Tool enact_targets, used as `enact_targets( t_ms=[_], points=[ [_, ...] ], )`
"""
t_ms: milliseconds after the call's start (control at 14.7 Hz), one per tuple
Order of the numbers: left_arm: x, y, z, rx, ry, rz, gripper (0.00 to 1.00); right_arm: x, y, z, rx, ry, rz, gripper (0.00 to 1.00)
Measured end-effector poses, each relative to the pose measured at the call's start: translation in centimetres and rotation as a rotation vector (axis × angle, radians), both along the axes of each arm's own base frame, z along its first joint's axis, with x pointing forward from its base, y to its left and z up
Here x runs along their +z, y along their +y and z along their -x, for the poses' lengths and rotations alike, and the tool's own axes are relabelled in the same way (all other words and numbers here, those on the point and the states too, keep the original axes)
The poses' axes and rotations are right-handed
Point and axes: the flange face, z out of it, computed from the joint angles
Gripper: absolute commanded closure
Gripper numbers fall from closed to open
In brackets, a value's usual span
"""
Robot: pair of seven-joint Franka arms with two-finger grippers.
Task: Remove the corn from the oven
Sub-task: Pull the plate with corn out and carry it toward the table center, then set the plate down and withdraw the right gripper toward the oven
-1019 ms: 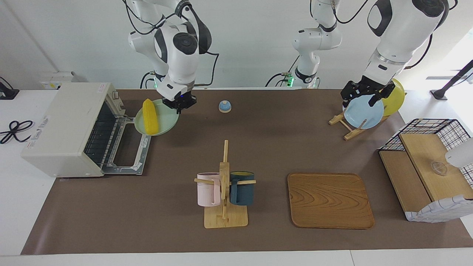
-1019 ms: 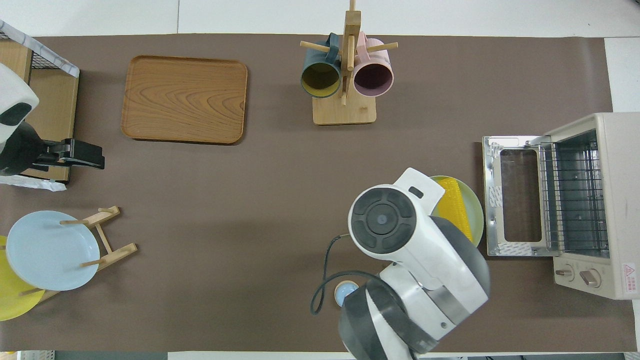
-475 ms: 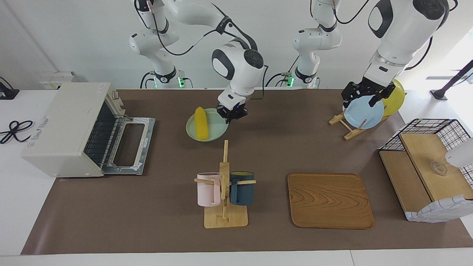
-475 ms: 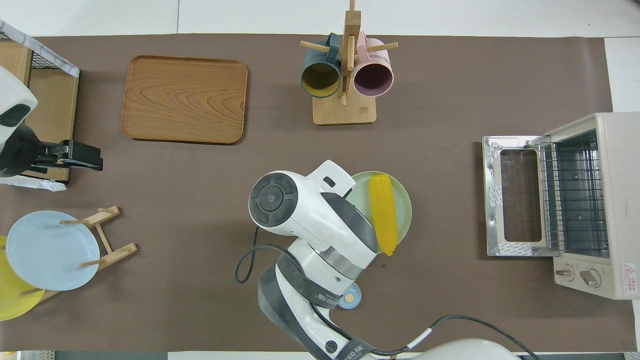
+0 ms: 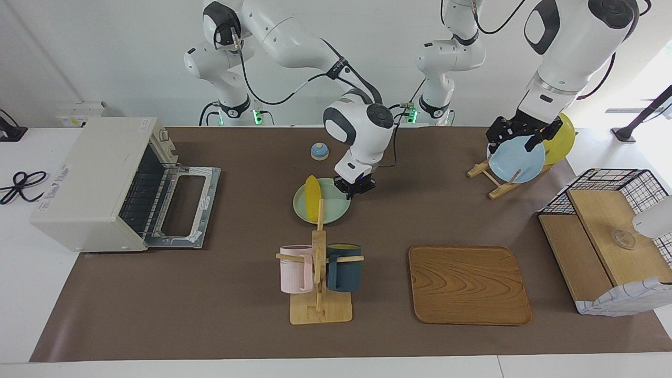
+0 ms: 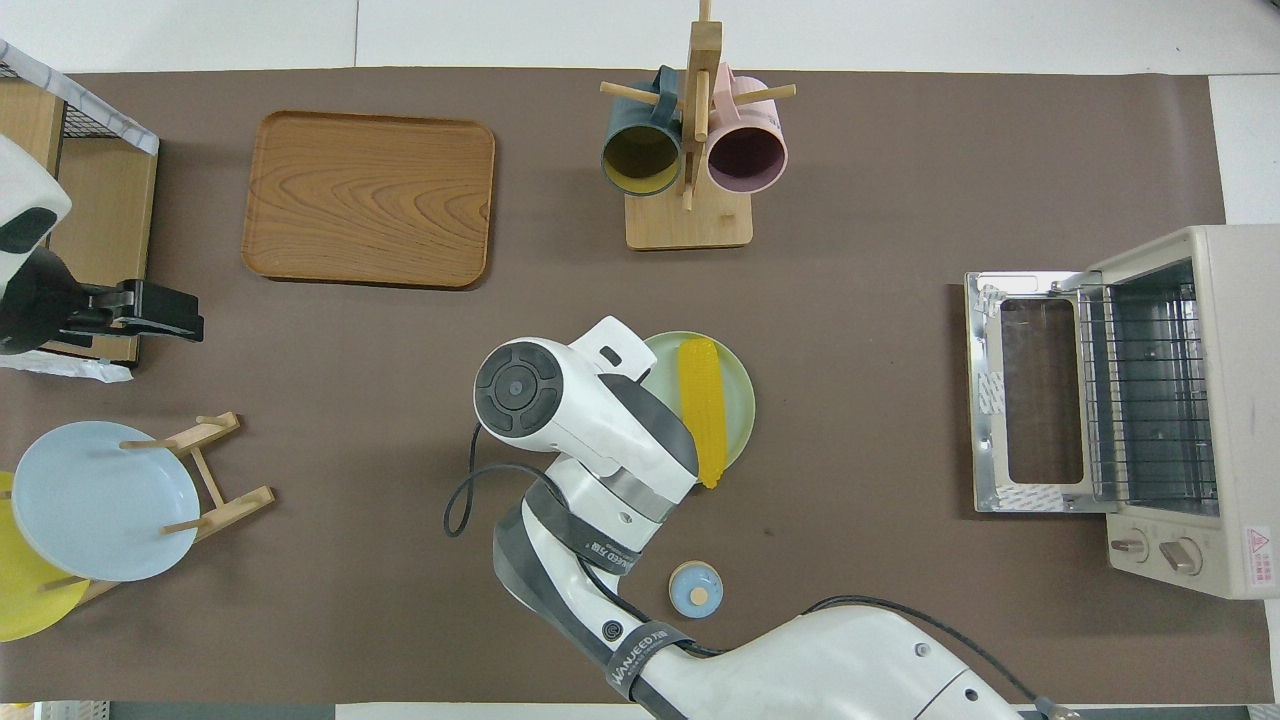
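Observation:
The yellow corn (image 5: 312, 190) (image 6: 703, 410) lies on a pale green plate (image 5: 331, 211) (image 6: 741, 398) in the middle of the table, just nearer to the robots than the mug rack. My right gripper (image 5: 356, 187) is shut on the plate's rim on the side toward the left arm's end; in the overhead view its wrist hides the grip. Whether the plate rests on the mat I cannot tell. The off-white oven (image 5: 94, 178) (image 6: 1205, 400) stands at the right arm's end, door (image 5: 184, 205) folded down, its wire rack bare. My left gripper (image 5: 517, 137) (image 6: 180, 318) waits open over the plate rack.
A small blue bell (image 5: 319, 151) (image 6: 695, 588) sits near the robots. The mug rack (image 5: 319, 273) (image 6: 690, 150) holds a pink and a dark blue mug. A wooden tray (image 5: 469, 283), a stand with a blue plate (image 5: 517, 160), and a basket shelf (image 5: 609, 236) fill the left arm's end.
My right arm has carried the green plate with the corn away from the oven door to the middle of the table, close to the mug rack. The left arm has not moved.

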Motion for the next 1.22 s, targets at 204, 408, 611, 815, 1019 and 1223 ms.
enact_targets(
  t_ms=[204, 408, 611, 815, 1019, 1223],
  points=[
    [0.0, 0.0, 0.0, 0.0, 0.0, 0.0, 0.0, -0.3, -0.3, -0.3, -0.033, 0.014, -0.035, 0.31],
    [0.0, -0.1, 0.0, 0.0, 0.0, 0.0, 0.0, 0.3, -0.4, -0.5, -0.036, 0.01, -0.035, 0.31],
    [0.0, -0.2, 0.0, -0.003, 0.0, 0.0, 0.0, 3.7, -2.8, -1.6, -0.05, 0.016, -0.012, 0.4],
    [-0.2, -0.8, 0.1, -0.013, 0.003, 0.0, 0.0, 8.4, -9.0, -4.0, -0.1, 0.039, 0.014, 0.5],
    [-0.9, -3.5, 0.3, -0.051, -0.003, 0.016, 0.0, 7.9, -15.0, -3.8, -0.081, 0.069, 0.027, 0.7],
    [-2.6, -7.9, 0.8, -0.055, -0.02, 0.059, 0.0, 3.1, -19.8, -1.1, -0.076, 0.092, 0.033, 0.74]
  ],
)
